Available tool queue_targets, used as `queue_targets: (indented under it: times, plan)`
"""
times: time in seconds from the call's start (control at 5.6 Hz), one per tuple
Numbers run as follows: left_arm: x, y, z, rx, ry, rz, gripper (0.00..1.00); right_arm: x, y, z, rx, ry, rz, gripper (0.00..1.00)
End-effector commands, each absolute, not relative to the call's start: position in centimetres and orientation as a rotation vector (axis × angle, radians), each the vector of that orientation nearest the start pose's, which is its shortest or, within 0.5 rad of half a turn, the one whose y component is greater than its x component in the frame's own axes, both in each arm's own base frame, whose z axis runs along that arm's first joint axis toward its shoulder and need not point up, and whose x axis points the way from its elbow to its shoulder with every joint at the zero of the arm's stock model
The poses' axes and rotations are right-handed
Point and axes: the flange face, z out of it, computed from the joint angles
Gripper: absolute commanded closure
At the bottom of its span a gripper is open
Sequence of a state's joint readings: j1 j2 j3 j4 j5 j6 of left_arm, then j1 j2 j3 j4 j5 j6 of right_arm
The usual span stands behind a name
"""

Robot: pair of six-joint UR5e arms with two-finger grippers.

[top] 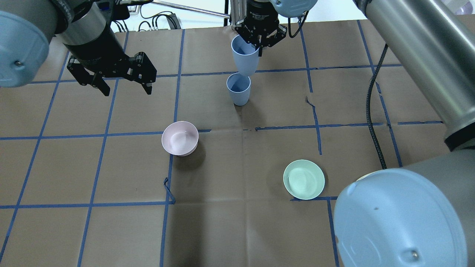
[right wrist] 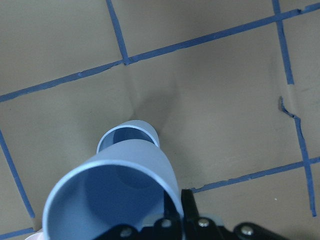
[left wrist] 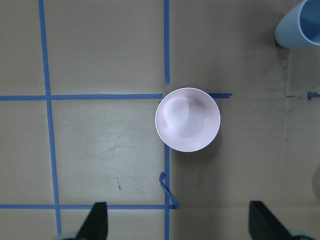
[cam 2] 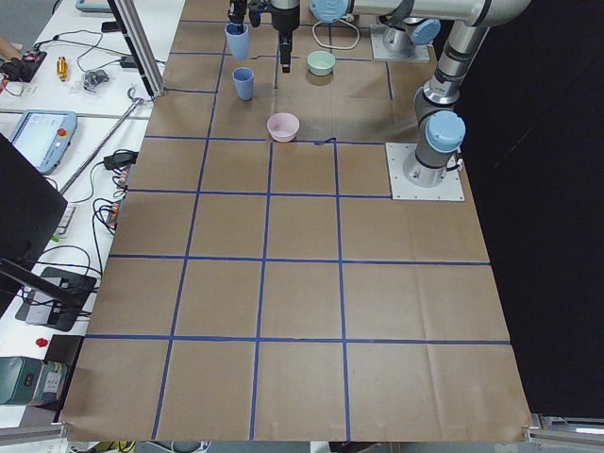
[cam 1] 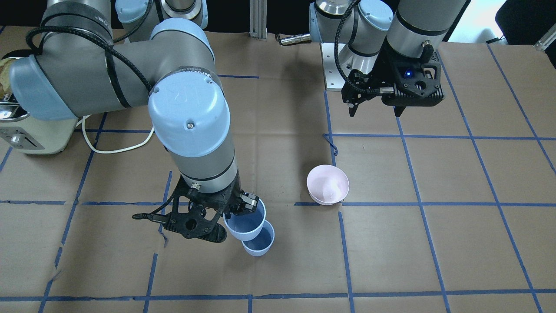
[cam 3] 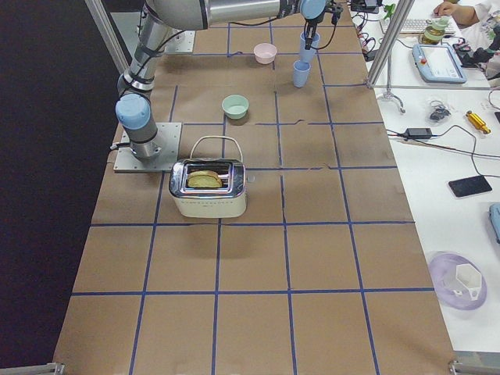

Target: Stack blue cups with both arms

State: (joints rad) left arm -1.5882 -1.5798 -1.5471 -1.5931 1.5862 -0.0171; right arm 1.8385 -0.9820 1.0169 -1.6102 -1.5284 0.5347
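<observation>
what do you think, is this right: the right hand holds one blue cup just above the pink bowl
No. The right hand holds the lifted blue cup just above the other blue cup, not the pink bowl, which sits apart. The overhead exterior view shows it.

We look steeply down from two opposite sides of the brown paper-covered table (cam 1: 434, 252), both views sharing the tapered pale-blue plastic tumbler (cam 1: 244, 226) gripped in the right pincer (cam 1: 242, 208). End cameras stand far off; wrist cameras hover close.
</observation>
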Motion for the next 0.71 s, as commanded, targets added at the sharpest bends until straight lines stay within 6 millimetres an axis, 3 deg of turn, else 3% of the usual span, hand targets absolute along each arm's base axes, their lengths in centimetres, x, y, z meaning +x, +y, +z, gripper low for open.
queue_targets:
  times: [0.0,0.36,0.54]
  plan:
    - [-14.0,-49.2,49.3,0.0,3.126,0.012,0.01,33.8,-67.1,37.5,0.411,3.07,0.063,0.93]
    - [-14.0,-49.2,49.3,0.0,3.125,0.012,0.01,34.0,-67.3,36.0,0.387,3.08,0.094,0.93]
    - [-14.0,-49.2,49.2,0.0,3.126,0.014,0.01,34.0,-67.5,34.2,0.386,3.09,0.128,0.93]
